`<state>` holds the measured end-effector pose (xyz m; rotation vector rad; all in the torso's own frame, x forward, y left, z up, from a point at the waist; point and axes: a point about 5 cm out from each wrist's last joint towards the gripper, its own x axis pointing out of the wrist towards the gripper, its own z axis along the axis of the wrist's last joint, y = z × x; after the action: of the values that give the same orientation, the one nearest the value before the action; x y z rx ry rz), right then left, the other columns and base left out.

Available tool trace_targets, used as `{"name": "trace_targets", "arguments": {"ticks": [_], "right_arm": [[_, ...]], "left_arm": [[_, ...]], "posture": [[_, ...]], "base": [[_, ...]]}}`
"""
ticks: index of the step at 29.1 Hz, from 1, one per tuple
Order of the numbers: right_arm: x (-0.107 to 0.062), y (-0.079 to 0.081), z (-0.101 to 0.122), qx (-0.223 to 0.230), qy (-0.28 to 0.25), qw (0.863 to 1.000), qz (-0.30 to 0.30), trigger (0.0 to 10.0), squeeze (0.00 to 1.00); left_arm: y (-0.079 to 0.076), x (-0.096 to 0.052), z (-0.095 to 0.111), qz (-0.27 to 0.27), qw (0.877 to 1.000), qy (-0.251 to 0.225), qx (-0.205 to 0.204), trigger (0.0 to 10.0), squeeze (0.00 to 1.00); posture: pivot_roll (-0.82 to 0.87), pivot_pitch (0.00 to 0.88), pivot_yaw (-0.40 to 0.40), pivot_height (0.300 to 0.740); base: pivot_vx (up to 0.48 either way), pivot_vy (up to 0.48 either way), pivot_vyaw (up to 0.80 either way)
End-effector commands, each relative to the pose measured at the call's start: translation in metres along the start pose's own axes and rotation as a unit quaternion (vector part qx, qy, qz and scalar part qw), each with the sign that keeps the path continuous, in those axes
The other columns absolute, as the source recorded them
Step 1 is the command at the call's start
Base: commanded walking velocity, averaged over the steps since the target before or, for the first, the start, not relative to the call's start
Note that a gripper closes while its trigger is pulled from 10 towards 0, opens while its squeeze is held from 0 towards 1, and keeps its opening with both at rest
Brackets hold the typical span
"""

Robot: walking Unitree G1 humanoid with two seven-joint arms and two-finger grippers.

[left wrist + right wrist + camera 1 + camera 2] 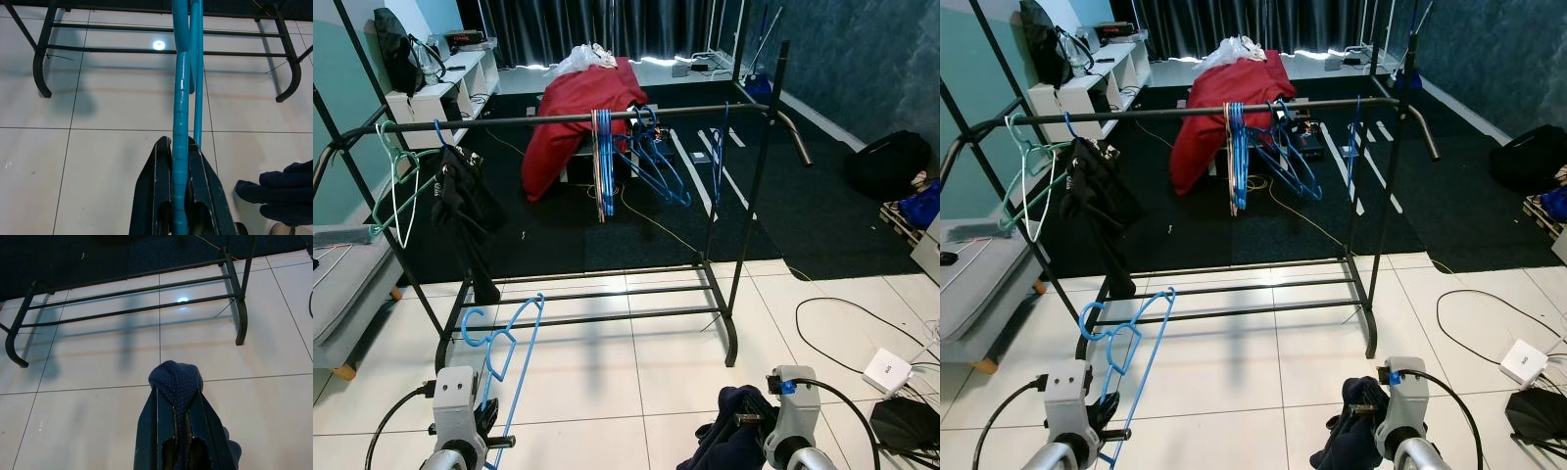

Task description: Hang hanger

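left wrist view showed the left claw (179,161) clamped on a blue hanger (181,98), held upright for the far rail (607,118). the right claw (177,396) pinched a navy knit garment (175,378), likely awaiting it.

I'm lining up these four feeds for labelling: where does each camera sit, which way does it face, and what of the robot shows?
Left eye view: head camera, forward and down at the clothes rack; both wrists show, the left gripper holding a blue hanger.
Right eye view: same head, same scene, slightly shifted.
Left wrist view: along the left fingers, clamped on the hanger, toward the rack's base.
Right wrist view: along the right gripper, clamped on a dark knitted garment.
Both wrist views share the rack's lower bars and the tiled floor.
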<state>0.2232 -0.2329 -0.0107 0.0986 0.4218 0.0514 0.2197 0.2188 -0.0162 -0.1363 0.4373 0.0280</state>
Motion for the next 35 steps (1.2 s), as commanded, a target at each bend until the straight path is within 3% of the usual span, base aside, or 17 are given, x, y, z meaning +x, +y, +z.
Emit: {"name": "trace_targets", "arguments": {"ticks": [1,35], "right_arm": [[0.0014,0.0003,0.0058,-0.002,-0.015,1.0,0.0,10.0,0.0],[-0.0064,-0.0007,0.0042,-0.002,-0.017,1.0,0.004,10.0,0.0]], "left_arm": [[0.0018,0.0008,0.004,0.0,1.0,-0.008,-0.002,10.0,0.0],[0.001,-0.0069,0.0017,-0.004,1.0,-0.011,-0.01,10.0,0.0]], "posture": [[-0.01,0.031,0.039,0.735],[0.0,0.069,0.029,0.735]], "base": [[0.0,0.0,0.0],[0.0,0.0,0.0]]}}
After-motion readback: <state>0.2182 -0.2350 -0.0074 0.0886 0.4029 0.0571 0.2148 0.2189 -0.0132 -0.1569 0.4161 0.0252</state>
